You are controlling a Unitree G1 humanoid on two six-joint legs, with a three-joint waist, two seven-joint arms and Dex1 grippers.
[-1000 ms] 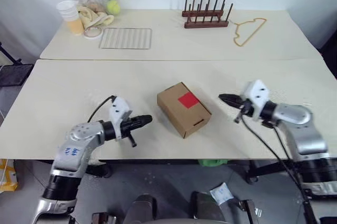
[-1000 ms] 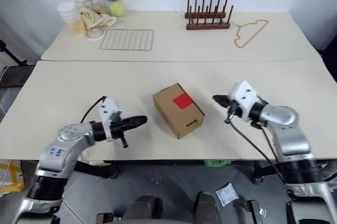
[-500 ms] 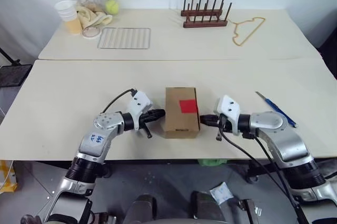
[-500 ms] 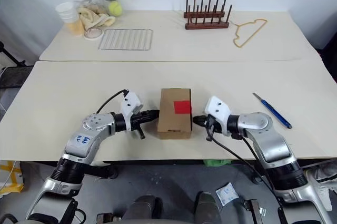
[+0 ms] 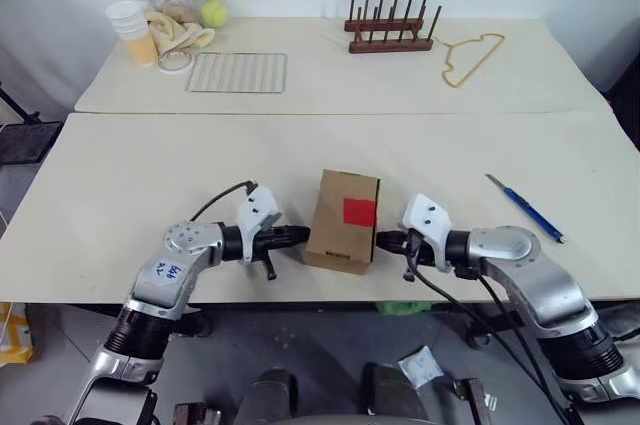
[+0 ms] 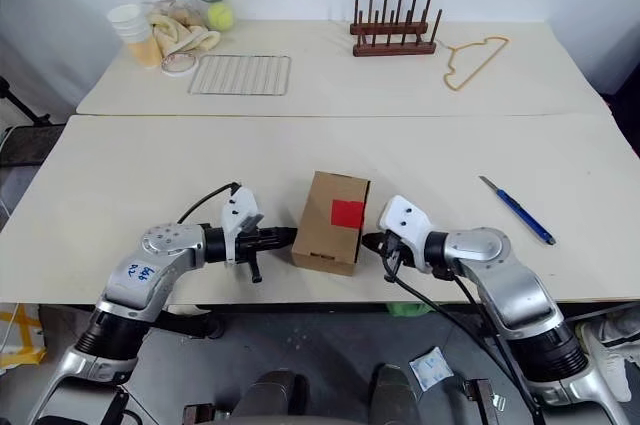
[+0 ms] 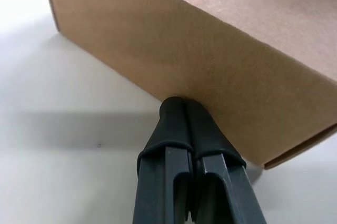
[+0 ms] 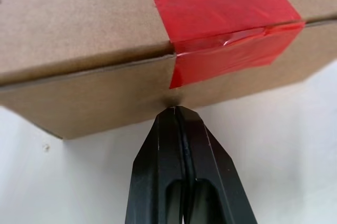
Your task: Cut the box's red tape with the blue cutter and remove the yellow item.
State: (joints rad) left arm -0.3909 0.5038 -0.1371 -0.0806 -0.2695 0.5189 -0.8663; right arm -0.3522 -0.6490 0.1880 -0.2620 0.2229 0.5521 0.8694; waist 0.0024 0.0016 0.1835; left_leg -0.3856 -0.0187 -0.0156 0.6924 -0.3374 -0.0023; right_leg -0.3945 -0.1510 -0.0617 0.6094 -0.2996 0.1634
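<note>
The box (image 5: 340,217) lies near the front edge of the near table, its red tape (image 5: 359,211) on top and folding over the right side (image 8: 221,29). My left gripper (image 5: 300,235) is shut, its tips (image 7: 179,104) pressed against the box's left side. From the other side my right gripper (image 5: 382,240) is shut as well, its tips (image 8: 176,110) touching the wall just under the tape's edge. The blue cutter (image 5: 526,208) lies on the table far to the right of the box, apart from both grippers. The yellow item is in plain view.
On the far table stand a wooden peg rack (image 5: 390,30), a wire hanger (image 5: 472,55), a wire grid (image 5: 237,72), and stacked cups (image 5: 133,30) with a cloth and a jar. The box sits close to the table's front edge (image 5: 320,295).
Both shut grippers came in from the sides to the box, which turned from diagonal to nearly square. In the last half second it twisted slightly and the view shifted.
</note>
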